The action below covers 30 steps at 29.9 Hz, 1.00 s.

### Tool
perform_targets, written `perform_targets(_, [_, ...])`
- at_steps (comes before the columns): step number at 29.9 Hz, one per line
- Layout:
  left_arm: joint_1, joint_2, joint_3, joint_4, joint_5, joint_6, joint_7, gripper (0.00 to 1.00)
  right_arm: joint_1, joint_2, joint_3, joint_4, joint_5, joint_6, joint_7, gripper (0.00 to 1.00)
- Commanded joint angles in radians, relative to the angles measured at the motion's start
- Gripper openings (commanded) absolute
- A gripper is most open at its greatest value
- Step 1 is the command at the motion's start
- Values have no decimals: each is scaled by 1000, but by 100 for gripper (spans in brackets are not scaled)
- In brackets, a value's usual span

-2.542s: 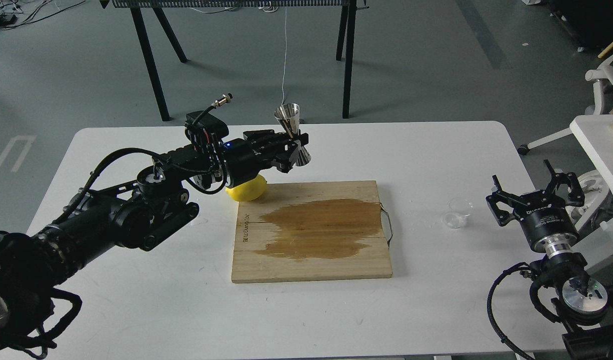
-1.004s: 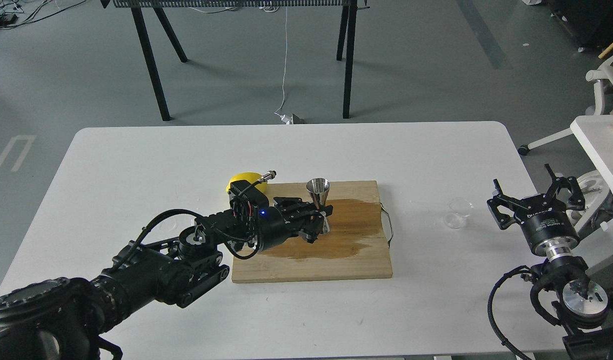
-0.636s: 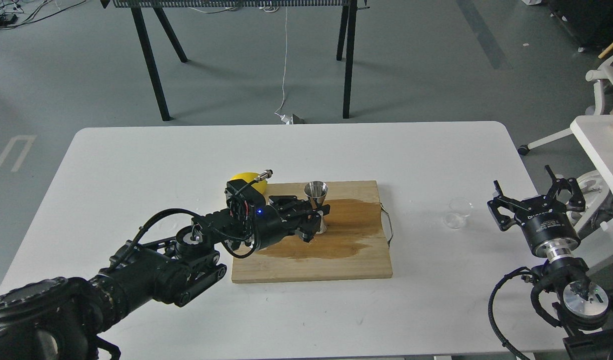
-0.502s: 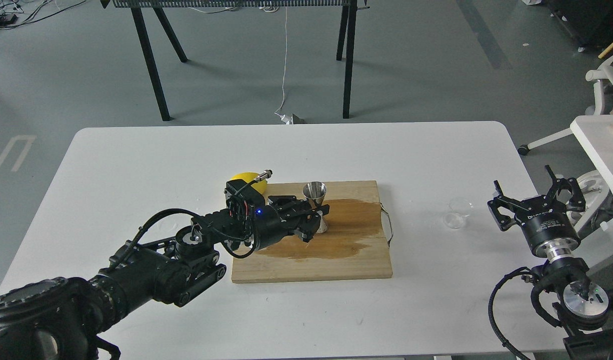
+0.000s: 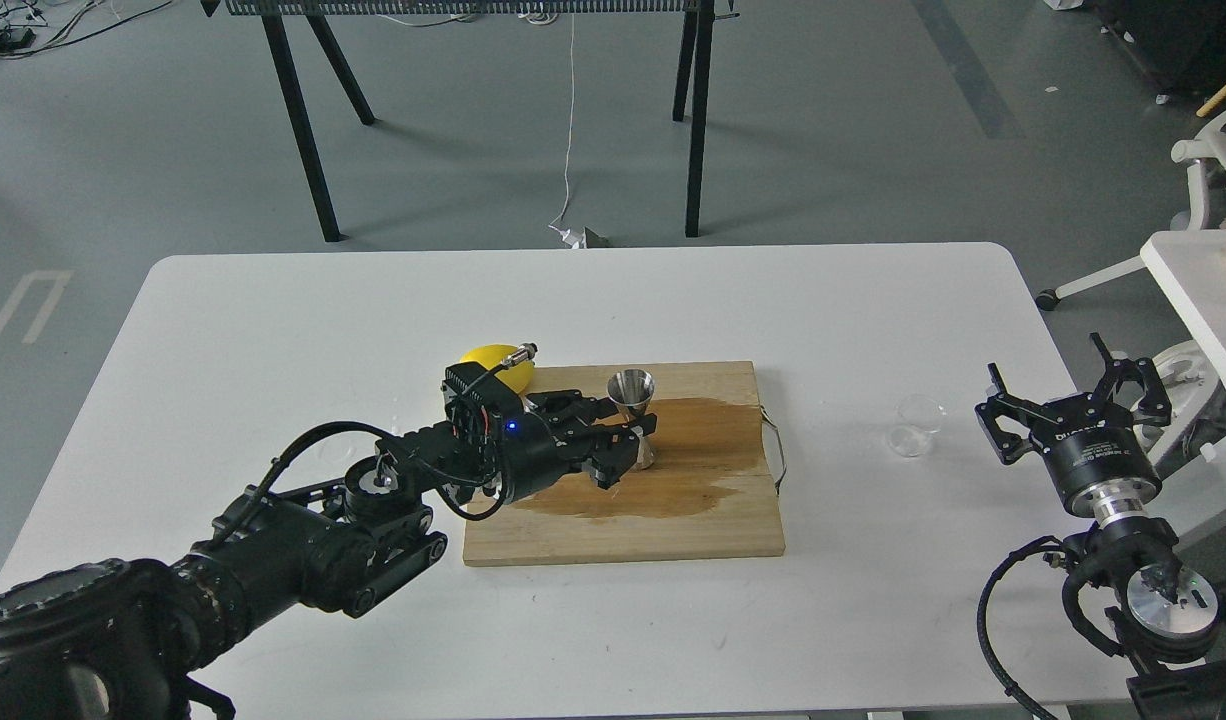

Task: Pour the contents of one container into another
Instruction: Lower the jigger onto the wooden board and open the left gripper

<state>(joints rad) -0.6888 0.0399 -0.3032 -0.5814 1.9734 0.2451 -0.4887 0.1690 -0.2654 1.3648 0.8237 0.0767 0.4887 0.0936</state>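
The steel jigger (image 5: 634,415) stands upright on the wooden cutting board (image 5: 623,530), in the middle of a dark wet stain. My left gripper (image 5: 621,438) lies low over the board just left of the jigger. It is open, with its fingers still on either side of the jigger's narrow waist. The clear cup (image 5: 914,426) sits on the white table (image 5: 273,300) to the right of the board. My right gripper (image 5: 1068,388) is open and empty, just right of the cup and apart from it.
A yellow lemon (image 5: 485,358) lies at the board's back left corner, partly hidden behind my left wrist. The board has a wire handle (image 5: 776,450) on its right side. A white cart (image 5: 1198,280) stands beyond the table's right edge.
My left arm brought the jigger down from the air at the table's back and set it on the board. In the last half second the gripper loosened and drew slightly left. The right arm stayed put.
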Motion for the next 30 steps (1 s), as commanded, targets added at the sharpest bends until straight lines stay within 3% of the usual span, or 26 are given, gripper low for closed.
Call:
perform_targets(1, [0,0,-2,-3,-1,0,0,73,0,0,0,0,0,0,1,99])
perform_targets(15, [15,6,-8,-12,-2,0,0,79,0,0,0,0,0,0,1,99])
perform_targets(30, [57,100,-14,-93,-5,-1,0,80,0,2,-1,0,0,0,1,99])
